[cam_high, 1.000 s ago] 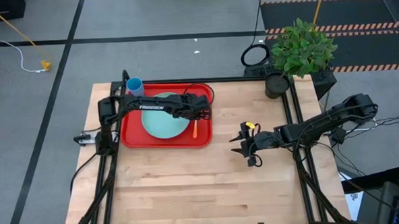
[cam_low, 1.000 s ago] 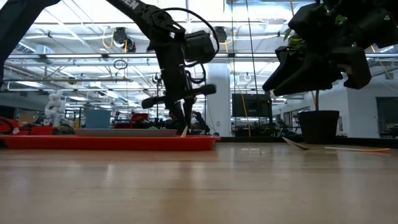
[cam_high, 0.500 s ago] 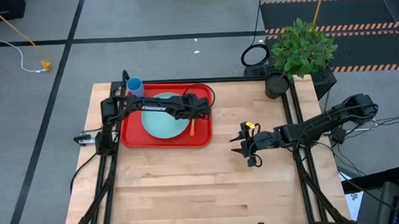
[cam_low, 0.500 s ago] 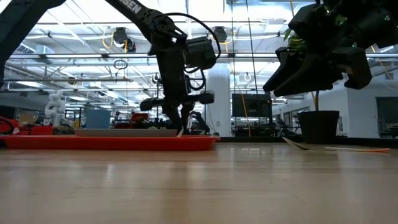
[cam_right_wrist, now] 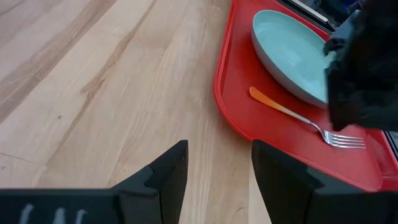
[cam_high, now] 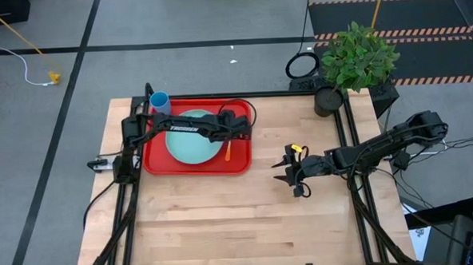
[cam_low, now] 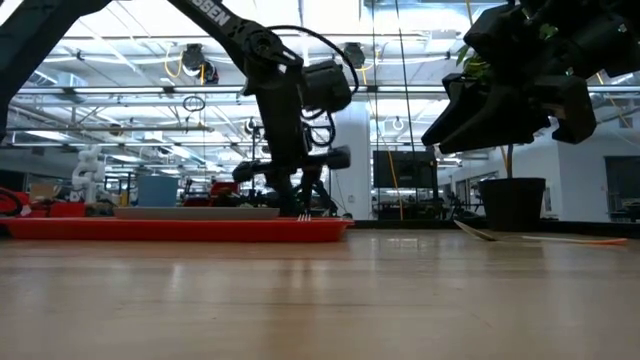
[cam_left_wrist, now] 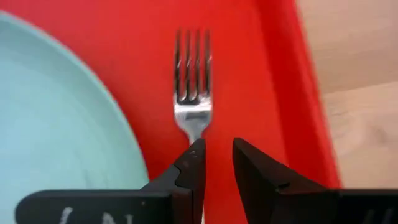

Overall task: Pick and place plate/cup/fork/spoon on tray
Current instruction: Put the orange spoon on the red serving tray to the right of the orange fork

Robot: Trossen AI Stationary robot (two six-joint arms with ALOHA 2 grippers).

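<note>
- Step in hand, as I judge it: the fork (cam_high: pixel 228 152) is being laid on the tray (cam_high: pixel 159 165); the release looks just made or about to finish.
- Fork lies flat on the red tray floor between the plate (cam_high: pixel 193 137) and the tray's right rim, orange handle toward the tabletop's (cam_high: pixel 224 221) near side, tines toward the far side. In the right wrist view it lies just beside the plate's edge, apparently clear of it.
- Left gripper (cam_left_wrist: pixel 214 163) hangs low over the fork's neck. Fingers (cam_left_wrist: pixel 191 167) stand a little apart, straddling the neck; the fork rests on the tray, so I read them as slackened, not pinching.
- Plate sits on the tray, roughly central. Cup (cam_high: pixel 160 101) stands at the tray's far left corner, at or on the rim; which, I cannot tell.
- Right gripper (cam_right_wrist: pixel 216 167) waits above bare tabletop right of the tray, fingers spread, nothing between them. On it in the high view, a small yellow tag (cam_high: pixel 296 150) shows.
- Spoon: not identifiable in any view.
- Next move calls for: left arm to lift straight up off the fork without dragging it against plate or rim, then clear the tray. After that the spoon must be located.
</note>
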